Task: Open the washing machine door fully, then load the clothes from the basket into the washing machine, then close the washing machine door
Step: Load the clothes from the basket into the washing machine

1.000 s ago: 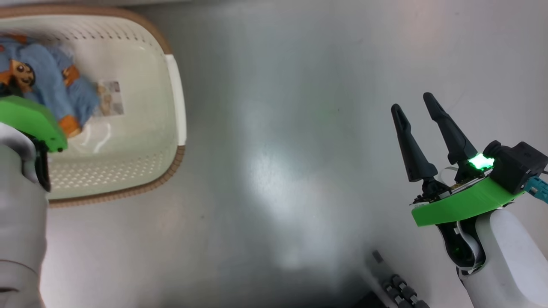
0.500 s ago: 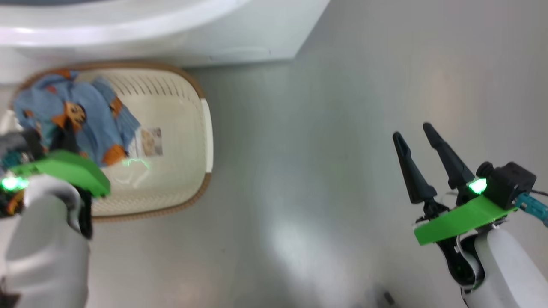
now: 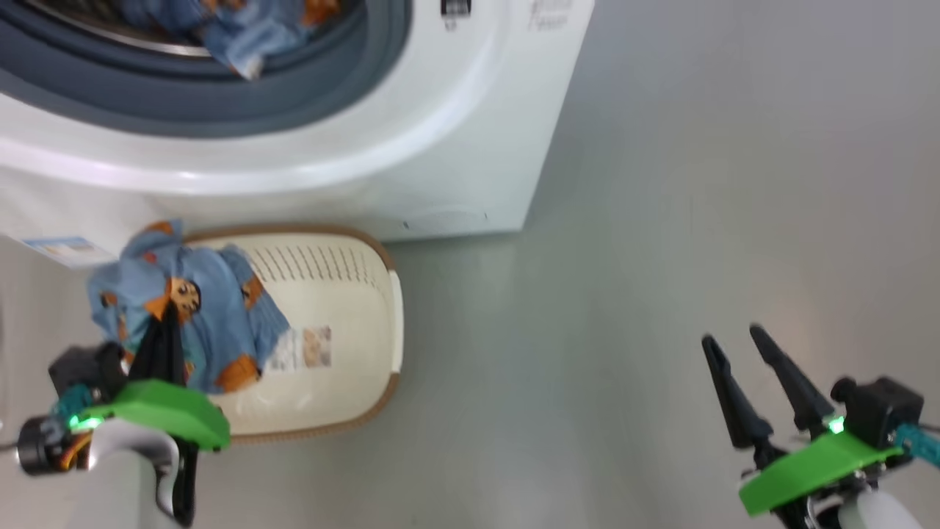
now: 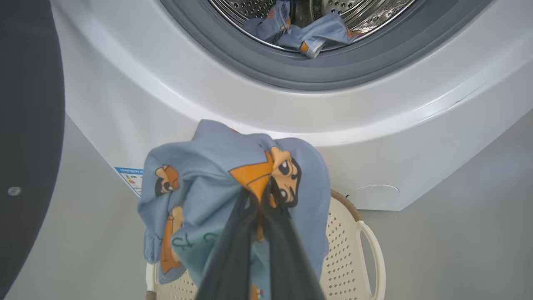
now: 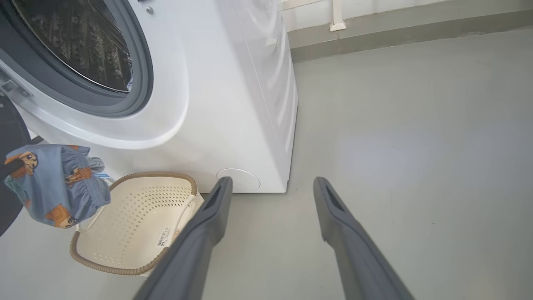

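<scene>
Indoors, over smooth grey floor, left jaws pinch clothes; right jaws gape.

Grey floor lies smooth and glossy, catching soft light. At its far edge a darker skirting lines the wall, a white pipe dropping onto it.

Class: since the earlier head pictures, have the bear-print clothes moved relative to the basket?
Yes: the clothes, in the left gripper, have risen past the basket rim towards the washing machine.
</scene>
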Controlling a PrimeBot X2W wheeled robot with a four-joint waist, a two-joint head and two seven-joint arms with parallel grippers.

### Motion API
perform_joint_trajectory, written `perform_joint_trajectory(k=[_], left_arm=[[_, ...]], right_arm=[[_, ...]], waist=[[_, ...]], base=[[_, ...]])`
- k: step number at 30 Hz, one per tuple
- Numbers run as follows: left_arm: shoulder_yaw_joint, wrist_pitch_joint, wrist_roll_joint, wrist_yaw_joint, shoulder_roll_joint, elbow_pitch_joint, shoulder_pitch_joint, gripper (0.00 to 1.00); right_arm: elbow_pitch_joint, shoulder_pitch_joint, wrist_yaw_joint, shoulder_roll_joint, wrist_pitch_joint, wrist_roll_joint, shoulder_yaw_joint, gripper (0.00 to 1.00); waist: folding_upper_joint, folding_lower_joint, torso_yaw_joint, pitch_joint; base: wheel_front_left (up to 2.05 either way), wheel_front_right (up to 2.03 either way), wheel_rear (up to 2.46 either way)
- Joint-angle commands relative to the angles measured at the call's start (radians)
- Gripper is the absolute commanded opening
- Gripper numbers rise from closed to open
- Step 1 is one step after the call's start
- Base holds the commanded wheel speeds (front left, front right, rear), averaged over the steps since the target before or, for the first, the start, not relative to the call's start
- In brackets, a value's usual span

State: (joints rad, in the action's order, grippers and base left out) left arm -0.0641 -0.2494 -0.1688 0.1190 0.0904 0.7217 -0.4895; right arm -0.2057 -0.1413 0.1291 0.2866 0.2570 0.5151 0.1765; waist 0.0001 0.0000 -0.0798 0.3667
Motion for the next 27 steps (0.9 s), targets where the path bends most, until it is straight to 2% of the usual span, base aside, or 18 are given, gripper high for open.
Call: perform_joint_trajectory(k=[1, 13, 20, 27], left_arm=[[-0.030, -0.012, 0.006, 0.004, 0.033, -0.034, 0.028, 0.00], [-0.063, -0.012, -0.006, 0.011, 0.001, -0.355, 0.349, 0.00], [-0.078, -0.012, -0.007, 0.011, -0.022, -0.504, 0.493, 0.00], [-0.073, -0.012, -0.009, 0.004, -0.034, -0.583, 0.553, 0.00]], right_arm=[[0.017, 0.028, 0.002, 0.016, 0.005, 0.015, 0.013, 1.00], [0.016, 0.168, 0.002, 0.011, 0.005, 0.021, -0.030, 1.00], [0.024, 0.202, 0.002, 0.011, 0.005, 0.021, -0.047, 1.00], [0.030, 0.210, 0.002, 0.007, 0.005, 0.020, -0.050, 1.00]], waist=[[-0.0001, 0.0000, 0.035, -0.108], [-0.0001, 0.0000, 0.048, -0.253], [-0.0001, 0.0000, 0.049, -0.275], [-0.0001, 0.0000, 0.046, -0.273]], base=[[0.00, 0.00, 0.00], [0.00, 0.00, 0.00], [0.00, 0.00, 0.00], [0.00, 0.00, 0.00]])
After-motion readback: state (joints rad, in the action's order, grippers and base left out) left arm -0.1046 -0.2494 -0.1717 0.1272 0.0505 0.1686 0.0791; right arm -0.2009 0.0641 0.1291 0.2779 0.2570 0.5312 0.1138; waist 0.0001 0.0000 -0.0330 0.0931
